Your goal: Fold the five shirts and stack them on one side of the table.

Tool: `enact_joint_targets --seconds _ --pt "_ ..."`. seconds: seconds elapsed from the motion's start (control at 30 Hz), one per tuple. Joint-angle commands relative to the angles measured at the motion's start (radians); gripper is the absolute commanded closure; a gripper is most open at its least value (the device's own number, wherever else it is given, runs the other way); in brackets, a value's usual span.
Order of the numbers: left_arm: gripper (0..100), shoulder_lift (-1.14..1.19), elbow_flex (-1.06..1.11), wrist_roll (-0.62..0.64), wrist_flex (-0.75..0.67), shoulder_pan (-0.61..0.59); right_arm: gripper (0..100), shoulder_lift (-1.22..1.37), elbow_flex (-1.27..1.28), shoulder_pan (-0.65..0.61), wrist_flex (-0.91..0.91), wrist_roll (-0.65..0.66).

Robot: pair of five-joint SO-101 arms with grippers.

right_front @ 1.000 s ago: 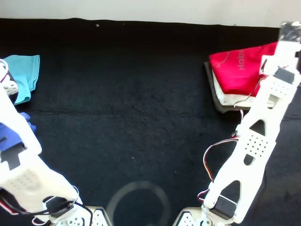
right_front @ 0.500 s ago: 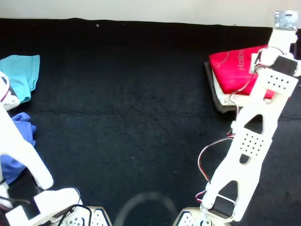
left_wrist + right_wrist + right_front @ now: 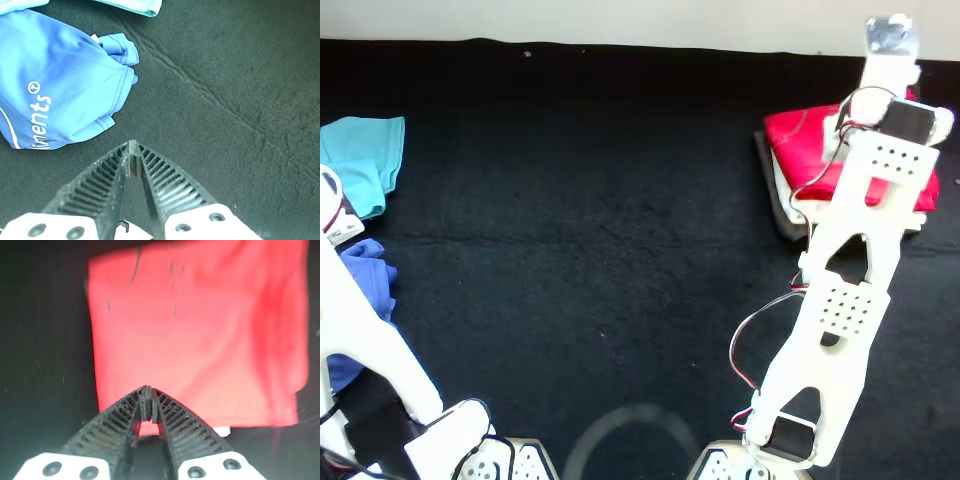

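While the stack (image 3: 800,150) seemingly holds three, two shirts (image 3: 365,160) (image 3: 377,277) lie loose.

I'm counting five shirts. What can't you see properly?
- High view: the right arm covers part of the red shirt and the pile beneath, so layers can't be counted.
- High view: the left arm and edge hide part of the blue shirt.
- Teal shirt: cut by the edge.

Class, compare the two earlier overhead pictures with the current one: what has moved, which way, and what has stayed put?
The right arm swung leftward above the red shirt. The left arm drew back toward its base, uncovering more of the blue shirt. Nothing was grasped or released. All shirts, including the turquoise shirt, stayed put.
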Motion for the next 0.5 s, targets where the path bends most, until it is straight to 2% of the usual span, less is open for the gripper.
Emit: enact_joint_targets --seconds 0.0,0.23,0.47 --pt "99 -0.035 -0.004 -0.005 -0.003 0.007 99.2 -0.076 0.15 -0.004 0.015 0.006" --pt "99 -0.027 -0.004 -0.005 -0.003 0.019 99.2 -0.074 0.225 -0.042 0.013 0.003" --pt "99 -0.027 0.079 -0.005 -0.005 0.101 99.2 -0.076 0.275 -0.054 0.013 -0.071"
